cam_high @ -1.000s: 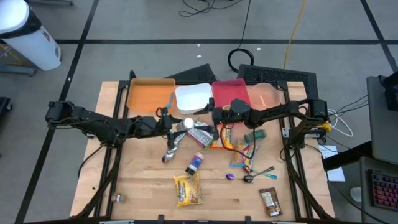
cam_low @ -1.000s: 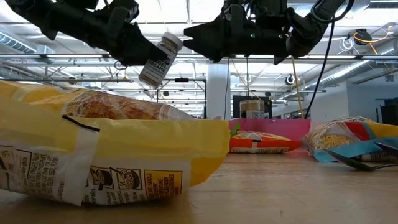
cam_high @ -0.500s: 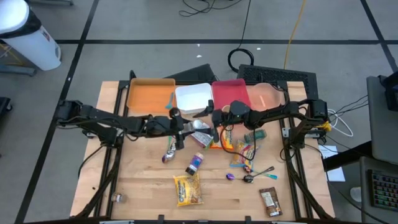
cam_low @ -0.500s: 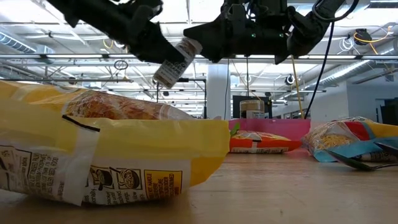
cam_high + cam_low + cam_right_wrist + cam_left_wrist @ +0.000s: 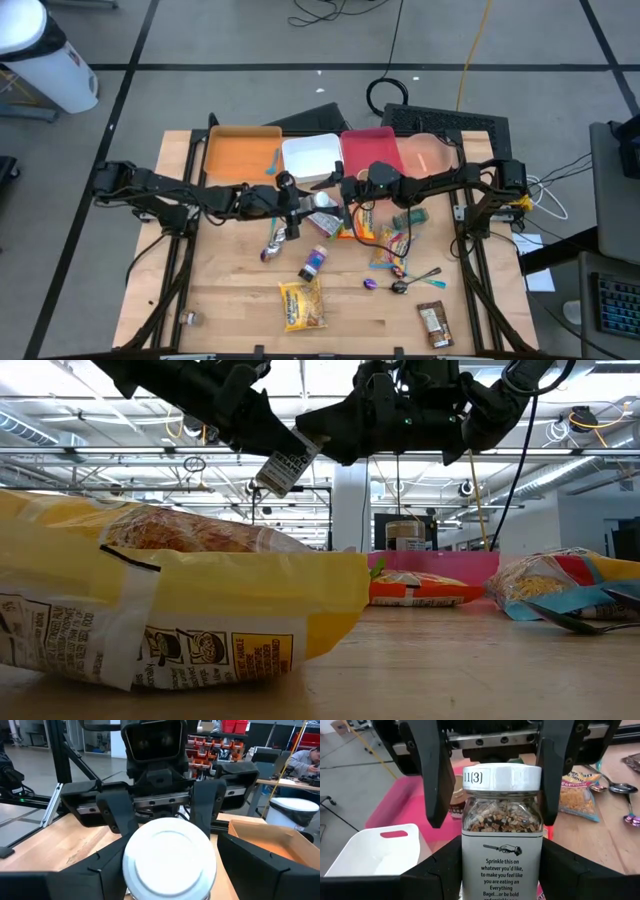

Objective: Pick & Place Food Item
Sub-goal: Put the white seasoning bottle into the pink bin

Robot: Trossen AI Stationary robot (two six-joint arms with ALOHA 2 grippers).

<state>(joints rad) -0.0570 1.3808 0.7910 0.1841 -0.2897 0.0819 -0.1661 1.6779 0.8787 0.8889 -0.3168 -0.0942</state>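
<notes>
The left gripper (image 5: 502, 815) is holding a clear seasoning jar (image 5: 502, 827) between its partly spread dark fingers (image 5: 435, 775), which are pressing against both flat sides of the square-shouldered glass body, just under a smooth white screw lid (image 5: 502, 778). Coarse tan, white and black flakes are showing through the glass above a white paper label printed in black. In the high view the jar (image 5: 302, 201) is hanging above the middle of the pale wooden worktop (image 5: 220, 290), just in front of a white rectangular bin (image 5: 310, 158) that is sitting in a row between an orange tray (image 5: 240, 152) and a red tray (image 5: 368, 148). The right gripper (image 5: 352, 190) is facing the jar from the other side, its fingers (image 5: 250, 857) standing wide on either side of the round lid (image 5: 169, 860) (whether they are touching it I cannot tell). From table height the jar (image 5: 283, 463) is tilting in the air between the two dark arms. A crinkly yellow plastic bag (image 5: 170, 600) with a clear window is lying in the foreground, and glossy snack packets (image 5: 415, 588) and a metal spoon (image 5: 585, 622) are lying farther back on the boards.
</notes>
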